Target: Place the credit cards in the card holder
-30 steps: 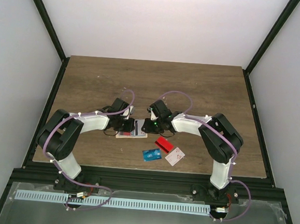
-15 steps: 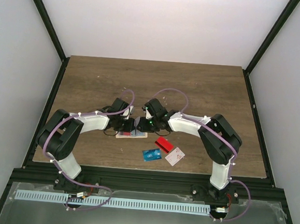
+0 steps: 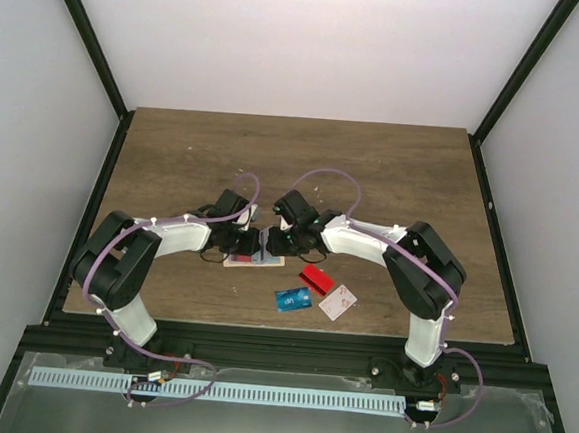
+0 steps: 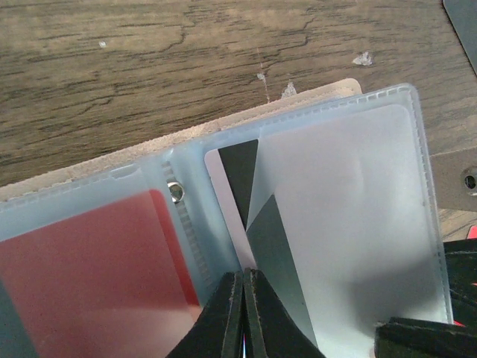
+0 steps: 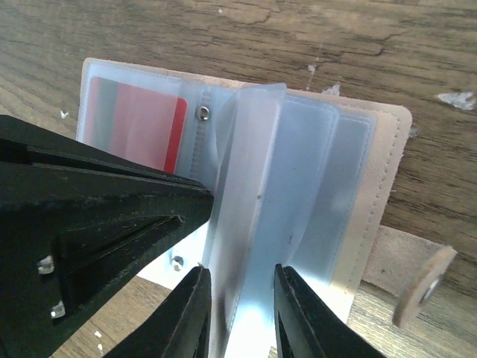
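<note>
The beige card holder [image 3: 254, 260] lies open on the table between both grippers. Its clear sleeves show in the left wrist view [image 4: 350, 186]. One sleeve holds a red card [image 4: 89, 253], another a white card with a black stripe [image 4: 238, 171]. My left gripper [image 4: 244, 294] is shut on the edge of the white card with the black stripe, which is partly in its sleeve. My right gripper [image 5: 242, 313] is open, its jaws either side of the raised sleeves [image 5: 261, 186]. The left fingers [image 5: 112, 201] show beside it. Loose on the table lie a red card [image 3: 316, 277], a blue card [image 3: 293, 299] and a white card with a red mark [image 3: 337, 302].
The holder's tab with its snap [image 5: 425, 287] sticks out to the right in the right wrist view. The loose cards lie just in front of the right gripper [image 3: 270, 245], near the table's front edge [image 3: 281, 326]. Black frame posts [image 3: 91, 60] stand at the table's sides.
My right gripper has shifted slightly left, closer over the holder. The left gripper and the loose cards have not moved.
</note>
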Available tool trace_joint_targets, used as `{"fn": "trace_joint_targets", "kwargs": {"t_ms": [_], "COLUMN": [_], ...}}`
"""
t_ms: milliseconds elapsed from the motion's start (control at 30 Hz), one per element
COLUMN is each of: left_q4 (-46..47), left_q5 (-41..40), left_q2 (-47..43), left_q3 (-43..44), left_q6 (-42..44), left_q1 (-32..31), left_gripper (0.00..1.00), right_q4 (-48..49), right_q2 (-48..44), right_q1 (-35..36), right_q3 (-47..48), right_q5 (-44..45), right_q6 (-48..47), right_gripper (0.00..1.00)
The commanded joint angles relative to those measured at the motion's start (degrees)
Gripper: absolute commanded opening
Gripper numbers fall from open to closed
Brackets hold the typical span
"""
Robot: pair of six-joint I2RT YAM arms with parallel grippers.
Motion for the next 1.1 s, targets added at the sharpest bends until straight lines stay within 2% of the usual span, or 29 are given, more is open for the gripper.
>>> {"fn": "trace_joint_targets", "kwargs": {"t_ms": [0, 633, 1067], "left_q4": [-1.67, -10.64, -14.32], "left_q5": [-1.34, -9.29, -14.69], "left_q2": [2.16, -13.24, -25.41], "left_q3": [-0.14, 1.15, -4.44], "left_q6": [0.20, -4.27, -6.13], "left_q1": [-0.41, 0.16, 4.64], "left_gripper": [0.04, 0.08, 0.11], "right_q4": [0.32, 4.45, 7.49], "right_q2": [-2.15, 0.81, 10.64], "right_q1": [0.84, 1.57, 3.96], "right_q3": [2.61, 5.13, 14.73], "right_q5": [-0.21, -6.96, -13.21], "right_q6": [-0.91, -0.75, -0.75], "right_gripper": [0.26, 0.26, 0.26]}}
